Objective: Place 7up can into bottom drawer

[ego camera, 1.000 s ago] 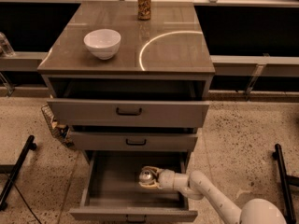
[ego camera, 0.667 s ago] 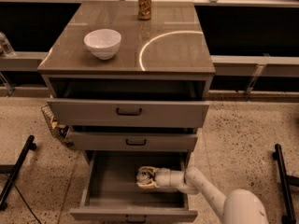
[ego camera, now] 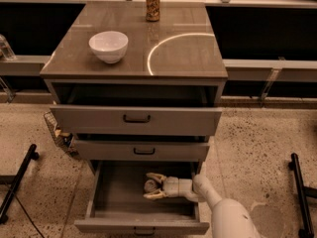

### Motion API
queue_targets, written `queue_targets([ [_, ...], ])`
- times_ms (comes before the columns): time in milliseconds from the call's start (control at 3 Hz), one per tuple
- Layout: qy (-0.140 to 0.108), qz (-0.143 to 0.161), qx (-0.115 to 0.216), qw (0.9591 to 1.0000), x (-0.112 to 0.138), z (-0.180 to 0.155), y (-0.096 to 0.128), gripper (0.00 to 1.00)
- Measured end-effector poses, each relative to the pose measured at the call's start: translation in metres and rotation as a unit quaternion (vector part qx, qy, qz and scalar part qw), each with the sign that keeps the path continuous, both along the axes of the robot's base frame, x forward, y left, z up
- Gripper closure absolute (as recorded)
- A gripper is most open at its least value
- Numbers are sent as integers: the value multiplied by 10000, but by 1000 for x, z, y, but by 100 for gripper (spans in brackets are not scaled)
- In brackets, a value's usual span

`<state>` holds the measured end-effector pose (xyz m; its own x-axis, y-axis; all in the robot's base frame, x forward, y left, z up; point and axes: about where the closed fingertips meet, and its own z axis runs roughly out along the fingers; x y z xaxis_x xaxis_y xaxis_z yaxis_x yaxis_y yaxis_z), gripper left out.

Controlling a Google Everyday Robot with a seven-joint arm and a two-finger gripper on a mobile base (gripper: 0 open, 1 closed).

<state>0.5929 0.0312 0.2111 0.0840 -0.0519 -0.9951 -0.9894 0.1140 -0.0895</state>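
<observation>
Shifted leftward since before, the gripper (ego camera: 147, 186) sits inside the bottom drawer (ego camera: 114, 195), below the front edge of the counter (ego camera: 188, 53), its fingers (ego camera: 156, 176) spread open around the 7up can (ego camera: 150, 186) there

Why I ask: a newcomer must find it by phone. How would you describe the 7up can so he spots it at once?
Find the grey cabinet; its bottom drawer is pulled open. Inside, at the tip of the gripper reaching in from the right, is the 7up can, small and silvery. The brown-gold can stands on the cabinet top instead.
</observation>
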Motion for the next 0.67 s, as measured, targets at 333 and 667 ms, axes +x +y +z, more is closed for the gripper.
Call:
queue_targets([
  [333,-59,-25,19,10000,7,0,-5,0],
  [667,-126,-81,51,9999,4,4,-8,0],
])
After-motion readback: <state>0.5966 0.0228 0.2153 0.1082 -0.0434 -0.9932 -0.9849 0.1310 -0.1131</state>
